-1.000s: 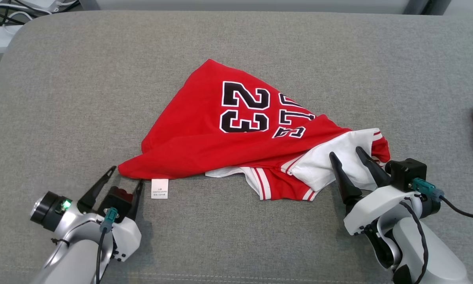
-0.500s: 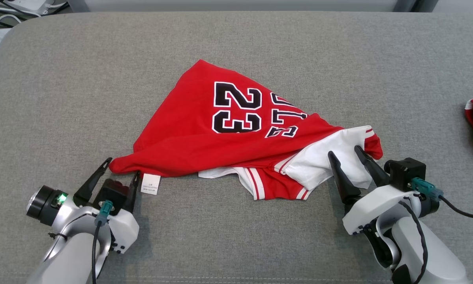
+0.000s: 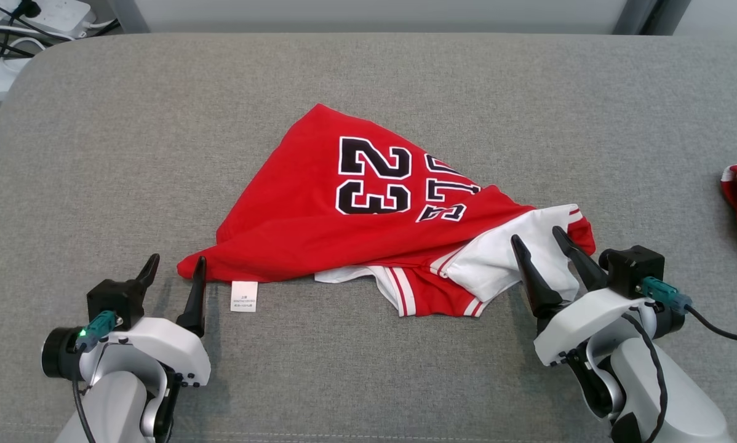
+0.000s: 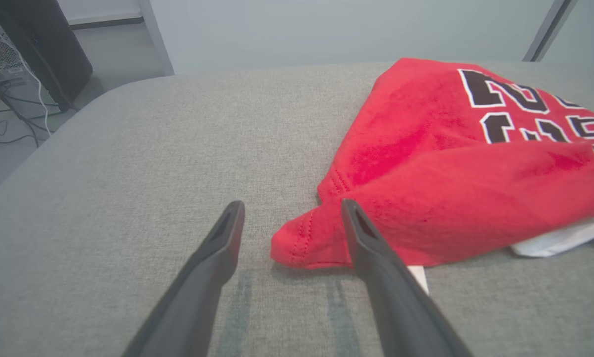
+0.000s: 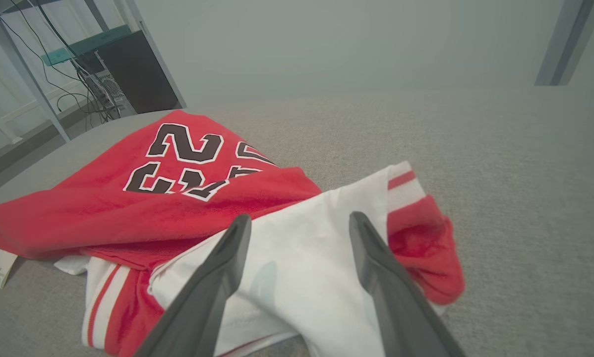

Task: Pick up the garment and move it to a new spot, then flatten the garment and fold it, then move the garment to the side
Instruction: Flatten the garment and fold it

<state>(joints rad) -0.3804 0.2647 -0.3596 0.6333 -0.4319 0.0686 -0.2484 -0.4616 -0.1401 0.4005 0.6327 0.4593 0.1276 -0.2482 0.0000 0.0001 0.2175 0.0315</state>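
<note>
black "23" on red garment

Even, diffuse light is falling from above, and the head view is rendering sharp. The garment is casting a thin, soft shadow on the near surface. The fingers of the left gripper are throwing two faint streaks. In the right wrist view, the far background is appearing hazy. Uprights are leaning outward at the wrist-view edges.

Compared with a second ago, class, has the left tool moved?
Yes: the left tool has rolled and shifted slightly left, away from the white label on the jersey.
</note>
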